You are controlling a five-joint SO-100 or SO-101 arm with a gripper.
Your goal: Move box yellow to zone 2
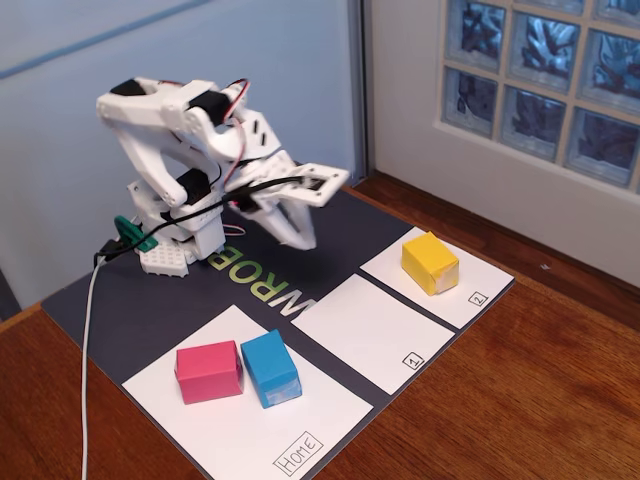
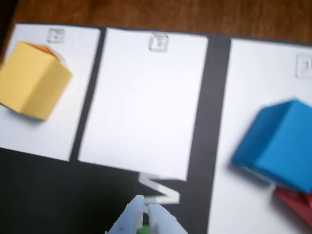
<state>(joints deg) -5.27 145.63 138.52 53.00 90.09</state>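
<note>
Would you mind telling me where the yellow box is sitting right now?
In the fixed view the yellow box sits on the white sheet marked 2 at the right end of the mat, apart from the gripper. The wrist view shows it far left.

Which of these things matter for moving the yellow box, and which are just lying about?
Part of the job:
small yellow paper-wrapped block
white sheet marked 2
white claw

Just lying about:
pink paper block
blue paper block
white sheet marked 1
</note>
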